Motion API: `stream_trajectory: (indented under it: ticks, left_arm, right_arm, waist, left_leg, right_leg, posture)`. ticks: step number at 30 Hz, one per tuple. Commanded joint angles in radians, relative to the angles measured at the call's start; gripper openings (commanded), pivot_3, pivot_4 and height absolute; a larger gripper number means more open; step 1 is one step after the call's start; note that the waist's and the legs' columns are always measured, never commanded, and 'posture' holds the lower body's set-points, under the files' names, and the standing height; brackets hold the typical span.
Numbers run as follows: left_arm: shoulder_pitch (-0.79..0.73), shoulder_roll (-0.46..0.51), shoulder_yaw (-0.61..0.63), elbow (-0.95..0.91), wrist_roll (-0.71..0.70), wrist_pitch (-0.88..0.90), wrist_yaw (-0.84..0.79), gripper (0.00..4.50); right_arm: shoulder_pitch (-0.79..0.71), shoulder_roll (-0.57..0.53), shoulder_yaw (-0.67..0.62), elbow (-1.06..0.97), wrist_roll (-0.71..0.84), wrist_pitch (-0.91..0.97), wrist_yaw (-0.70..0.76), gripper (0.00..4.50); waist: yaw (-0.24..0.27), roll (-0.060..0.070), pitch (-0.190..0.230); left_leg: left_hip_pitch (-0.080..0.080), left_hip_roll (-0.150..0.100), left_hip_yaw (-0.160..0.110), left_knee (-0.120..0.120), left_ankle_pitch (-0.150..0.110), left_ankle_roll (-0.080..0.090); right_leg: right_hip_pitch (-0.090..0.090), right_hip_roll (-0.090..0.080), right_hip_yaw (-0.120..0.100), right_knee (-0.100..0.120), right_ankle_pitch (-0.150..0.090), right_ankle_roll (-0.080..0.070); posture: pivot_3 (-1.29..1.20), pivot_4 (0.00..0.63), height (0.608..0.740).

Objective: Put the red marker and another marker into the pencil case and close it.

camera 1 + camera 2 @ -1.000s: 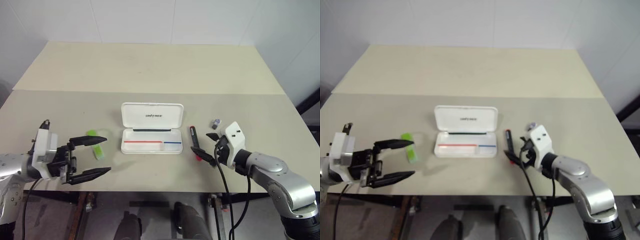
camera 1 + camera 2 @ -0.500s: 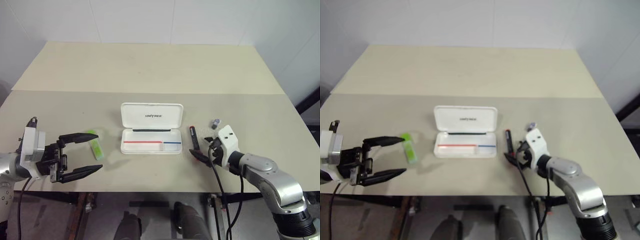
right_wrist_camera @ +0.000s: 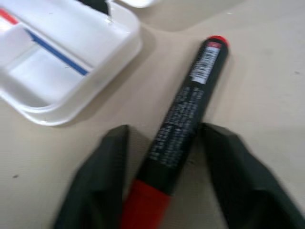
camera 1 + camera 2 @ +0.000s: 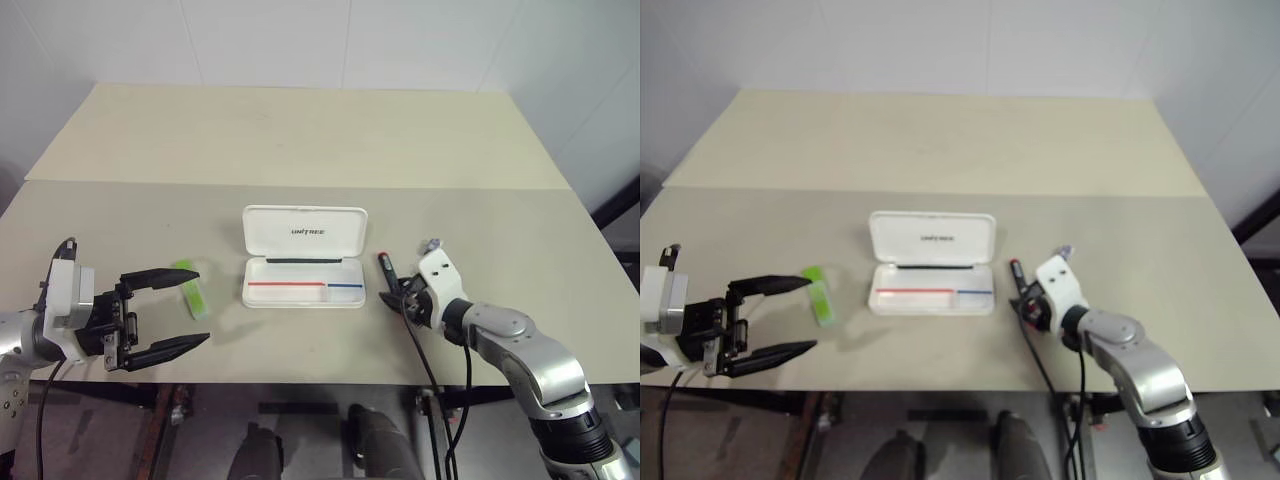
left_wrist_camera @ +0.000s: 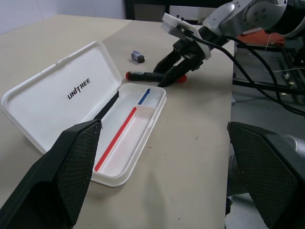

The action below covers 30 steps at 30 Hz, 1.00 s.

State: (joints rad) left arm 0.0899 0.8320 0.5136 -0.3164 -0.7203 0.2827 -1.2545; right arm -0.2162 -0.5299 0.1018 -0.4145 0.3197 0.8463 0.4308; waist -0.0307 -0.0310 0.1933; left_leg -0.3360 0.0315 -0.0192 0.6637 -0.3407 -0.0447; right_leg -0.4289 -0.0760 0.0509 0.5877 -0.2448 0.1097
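Right wrist view shows the right gripper [image 3: 164, 179] straddling the red marker [image 3: 183, 121] on the table beside the open pencil case [image 4: 303, 282], fingers narrowed but not clamped, while the green highlighter [image 4: 192, 290] lies unpacked near the wide-open, empty left gripper [image 4: 168, 312]

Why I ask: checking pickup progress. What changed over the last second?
The right hand moved down to the red marker and narrowed its fingers around the barrel. The left hand stayed open; the green highlighter and open pencil case stayed put.
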Motion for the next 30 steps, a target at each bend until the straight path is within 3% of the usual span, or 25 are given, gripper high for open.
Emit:
stream_trajectory:
  ticks: [1,3,7,18,25,30]
  left_arm:
    - [0.002,0.003,0.041,-0.032,-0.029,-0.014,0.006,4.5]
    - [0.0,0.001,0.041,-0.034,-0.032,-0.013,0.008,4.5]
    - [-0.004,-0.004,0.046,-0.033,-0.039,-0.012,0.013,4.5]
    - [-0.032,-0.023,0.039,-0.021,-0.047,-0.025,0.034,4.5]
    - [-0.004,-0.037,0.068,-0.039,-0.05,-0.034,0.048,4.5]
    - [0.026,-0.055,0.105,-0.044,-0.051,-0.052,0.057,4.5]
  right_arm:
    - [-0.001,-0.02,-0.011,0.007,-0.036,0.002,-0.013,1.05]
    - [-0.004,-0.029,-0.014,0.01,-0.042,-0.018,-0.004,0.6]
    - [-0.004,-0.061,-0.039,-0.014,-0.014,-0.074,0.066,0.61]
    - [-0.19,-0.08,-0.128,0.004,0.037,-0.126,0.155,0.61]
    - [-0.232,-0.121,-0.124,-0.097,0.198,-0.079,0.317,0.61]
    - [-0.293,-0.134,-0.042,-0.081,0.209,-0.092,0.39,0.61]
  waist:
    - [0.001,0.0,0.0]
    - [0.002,0.0,0.0]
    - [0.002,0.0,0.0]
    - [-0.003,0.0,0.0]
    - [0.0,0.001,0.001]
    - [-0.002,0.001,0.001]
  left_leg:
    - [0.0,0.0,0.0,0.0,0.0,0.0]
    - [0.0,0.0,0.0,0.0,0.0,0.0]
    - [-0.001,0.0,0.0,0.0,0.0,0.0]
    - [-0.001,0.0,0.001,-0.001,-0.001,0.002]
    - [-0.002,0.0,0.001,-0.001,-0.005,0.006]
    - [-0.002,0.001,0.002,-0.001,-0.006,0.007]
  right_leg:
    - [0.0,0.0,0.0,0.0,0.0,0.0]
    - [0.0,0.0,0.0,-0.001,0.0,0.0]
    - [0.0,0.0,0.0,-0.002,0.0,0.0]
    - [-0.001,0.0,0.0,-0.002,0.0,0.001]
    - [-0.002,0.0,0.0,-0.002,0.002,0.007]
    - [-0.002,0.0,-0.001,-0.003,0.002,0.008]
  posture:
    - [0.0,0.15,0.74]
    - [0.0,0.15,0.74]
    - [0.0,0.15,0.74]
    - [0.0,0.15,0.74]
    - [0.0,0.15,0.74]
    - [0.0,0.15,0.74]
